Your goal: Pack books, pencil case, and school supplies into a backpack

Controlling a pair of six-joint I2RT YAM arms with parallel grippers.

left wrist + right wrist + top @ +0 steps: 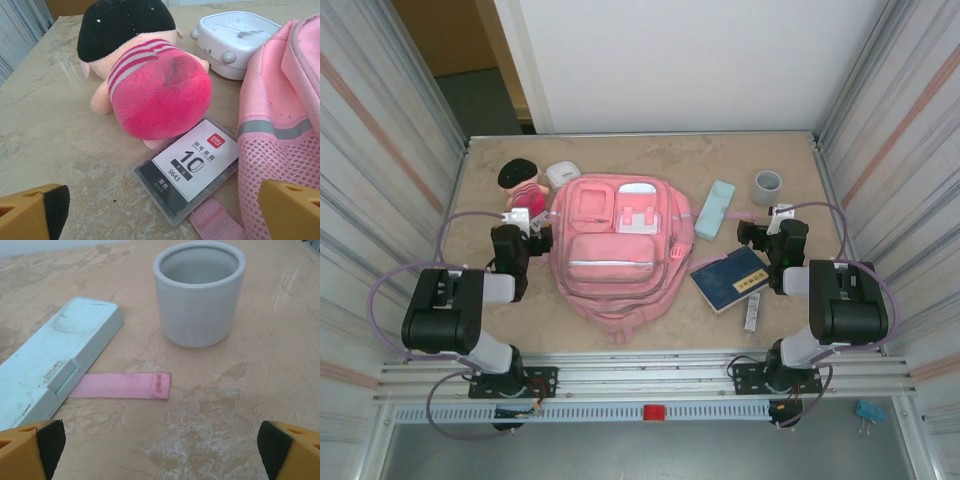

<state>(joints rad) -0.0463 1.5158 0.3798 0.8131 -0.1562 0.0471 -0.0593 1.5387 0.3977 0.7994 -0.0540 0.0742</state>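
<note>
1. Currently nothing is packed: thin navy-blue book [730, 278], mint-green oblong pencil case [715, 210] and slim white stick [752, 312] lie on the counter [650, 160] beside the pink fabric backpack [615, 250].
2. Spread and empty: left end effector [162, 215], right end effector [160, 452].

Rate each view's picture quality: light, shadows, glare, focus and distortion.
Top external: even soft light, weak shadows around the backpack, side walls splayed by the wide lens. Left wrist: sharp on the doll, the box label readable, no glare. Right wrist: the grey cup shows a mild sheen on its rim; the pencil case is crisp.
</note>
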